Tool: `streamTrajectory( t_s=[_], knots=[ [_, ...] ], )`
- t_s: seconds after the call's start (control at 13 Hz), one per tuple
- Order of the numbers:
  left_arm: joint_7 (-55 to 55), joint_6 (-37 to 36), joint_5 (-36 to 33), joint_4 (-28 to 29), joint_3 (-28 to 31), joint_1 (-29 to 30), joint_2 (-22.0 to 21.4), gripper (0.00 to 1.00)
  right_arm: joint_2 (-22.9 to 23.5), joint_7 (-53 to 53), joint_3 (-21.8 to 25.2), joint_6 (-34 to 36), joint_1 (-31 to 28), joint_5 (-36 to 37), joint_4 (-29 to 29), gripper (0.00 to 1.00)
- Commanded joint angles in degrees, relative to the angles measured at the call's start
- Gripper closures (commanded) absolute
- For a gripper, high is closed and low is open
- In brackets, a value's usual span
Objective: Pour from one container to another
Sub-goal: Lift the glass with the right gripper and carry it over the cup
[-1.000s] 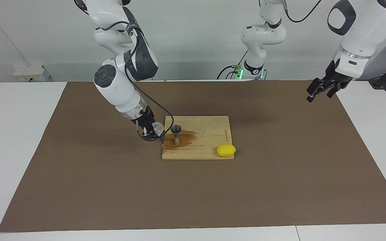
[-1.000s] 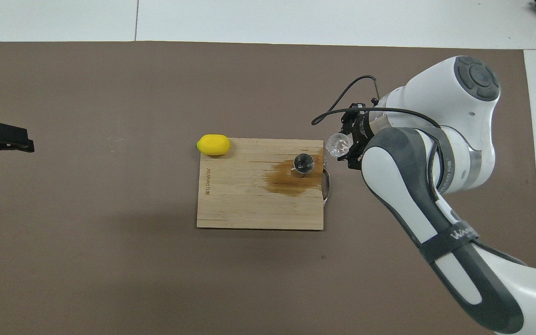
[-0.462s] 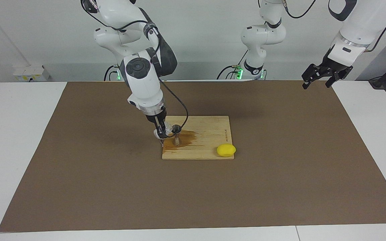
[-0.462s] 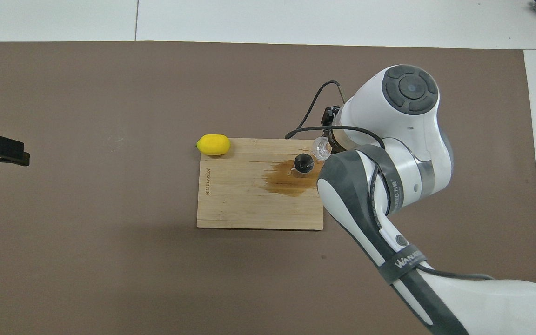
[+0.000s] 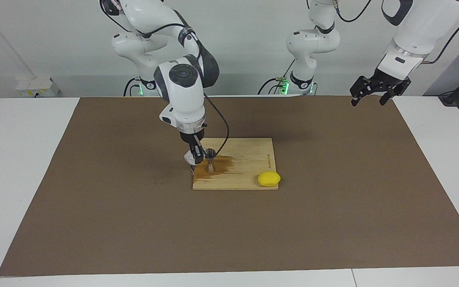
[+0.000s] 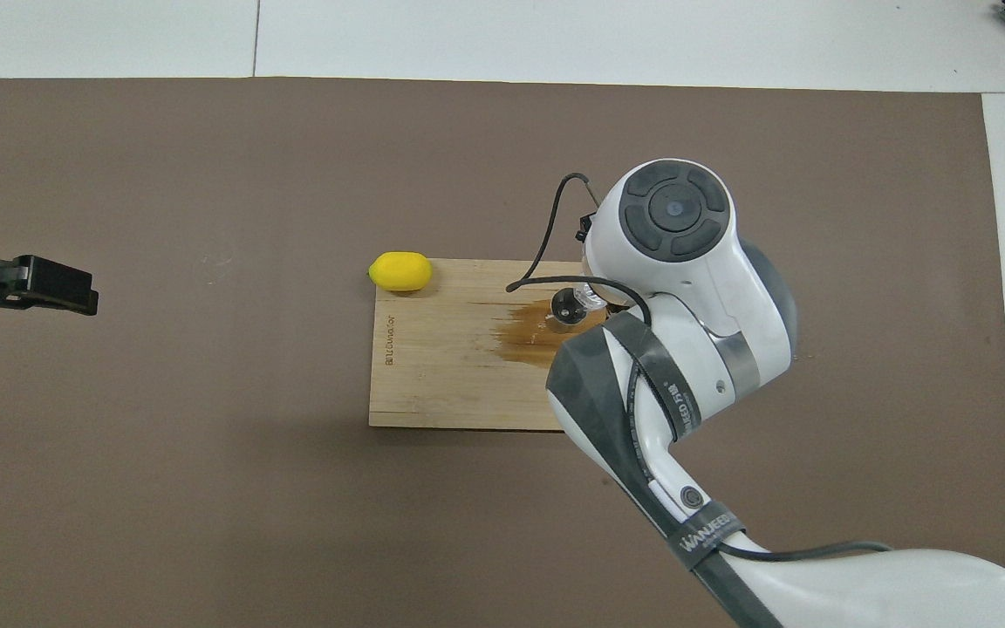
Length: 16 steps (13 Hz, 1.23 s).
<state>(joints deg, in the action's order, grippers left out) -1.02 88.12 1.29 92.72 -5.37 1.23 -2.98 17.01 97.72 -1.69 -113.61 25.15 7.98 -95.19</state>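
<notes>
The steel hourglass jigger (image 5: 210,160) stands upright on the wooden board (image 5: 249,159), in a brown wet stain; it also shows in the overhead view (image 6: 567,305). My right gripper (image 5: 195,155) points down and is shut on the small clear cup (image 5: 190,158), holding it close beside the jigger's top rim, over the board's edge toward the right arm's end. In the overhead view my right arm hides most of the cup (image 6: 592,297). My left gripper (image 5: 369,92) waits open and empty, raised over the mat at the left arm's end, and also shows in the overhead view (image 6: 53,286).
A yellow lemon (image 5: 269,179) lies at the board's corner farther from the robots, toward the left arm's end. The board (image 6: 450,384) lies mid-table on a brown mat (image 5: 333,207). The stain (image 5: 223,163) spreads beside the jigger.
My right arm has swung its wrist upright and carried the cup from off the board's edge to right beside the jigger. My left gripper has risen and drifted toward the table's middle.
</notes>
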Motion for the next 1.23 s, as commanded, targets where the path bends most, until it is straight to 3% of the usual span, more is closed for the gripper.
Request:
streamTrajectory(
  t_s=[0.0,0.62,1.15],
  knots=[
    [0.0,-0.5,0.0,0.1,-0.2,0.5,-0.5,0.0,0.3,1.2,-0.3,1.6,1.5,4.9,1.2,1.0],
    [-0.3,-0.9,0.5,-0.1,0.4,1.0,-0.5,0.0,-0.4,0.8,-0.4,2.0,4.4,12.1,0.8,1.0],
    [-0.1,-1.1,0.4,0.0,0.4,1.1,-0.6,0.0,0.3,0.5,-0.3,3.0,1.8,0.7,2.9,1.0]
  ],
)
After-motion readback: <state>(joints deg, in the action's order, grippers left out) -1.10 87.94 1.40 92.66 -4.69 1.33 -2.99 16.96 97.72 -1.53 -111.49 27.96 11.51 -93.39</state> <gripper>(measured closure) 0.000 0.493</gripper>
